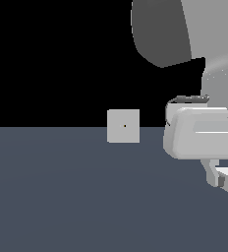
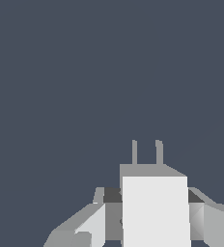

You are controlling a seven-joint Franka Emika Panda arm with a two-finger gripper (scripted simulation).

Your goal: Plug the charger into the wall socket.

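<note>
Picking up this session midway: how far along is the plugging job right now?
Done: the gripper has the charger between its fingers, two prongs pointing ahead. In hand: carrying it; the exterior view shows the gripper above the floor at the exterior view's right, apart from the wall socket. Left: closing the gap, lining the prongs up with the socket's centre dot and pushing in. Nothing is plugged in yet.

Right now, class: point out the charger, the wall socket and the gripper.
charger [image 2: 155, 210]: wrist view, on its pale flat face.
wall socket [image 1: 123, 126]: exterior view, on the plate near its centre dot.
gripper [image 2: 147, 219]: wrist view, between its fingertips.
</note>
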